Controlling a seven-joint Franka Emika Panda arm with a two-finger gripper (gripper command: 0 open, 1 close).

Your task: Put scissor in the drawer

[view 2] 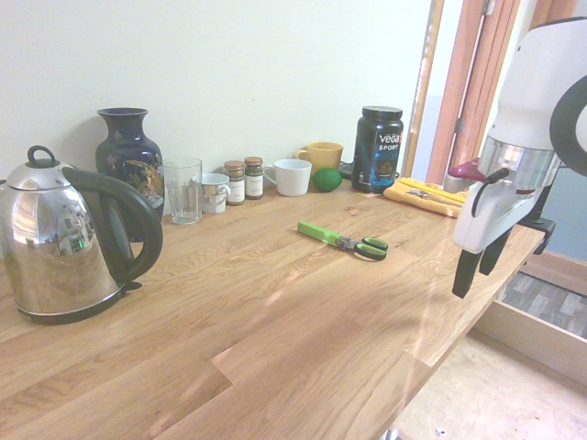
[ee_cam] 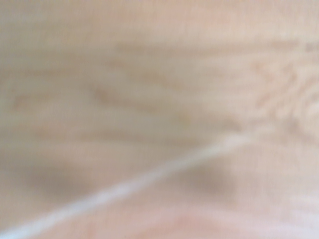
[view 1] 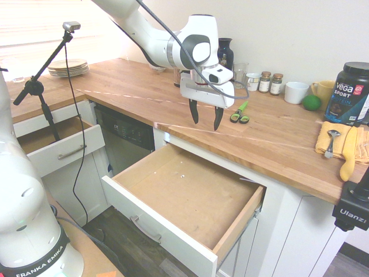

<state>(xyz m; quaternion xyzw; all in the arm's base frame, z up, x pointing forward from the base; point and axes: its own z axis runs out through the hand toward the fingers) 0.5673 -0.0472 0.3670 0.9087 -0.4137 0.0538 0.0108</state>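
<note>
The desk point(view 1: 277, 144) carried all items. The drawer point(view 1: 184, 202) below its front edge stood pulled out, nothing inside. The gripper point(view 1: 206, 118) hung over the desk edge, jaws spread and holding nothing. The scissor point(view 1: 240, 112) lay flat on the desk just beyond, untouched. Judged light, rigid and thin; best pinched across the blades near the pivot.

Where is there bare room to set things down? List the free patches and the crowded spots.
Free: the wood bottom of the open drawer, nothing in it; the countertop between the kettle and the scissor. Crowded: the back wall row from vase to protein tub, and the yellow cloth corner. The open tool hangs above the counter edge.
</note>
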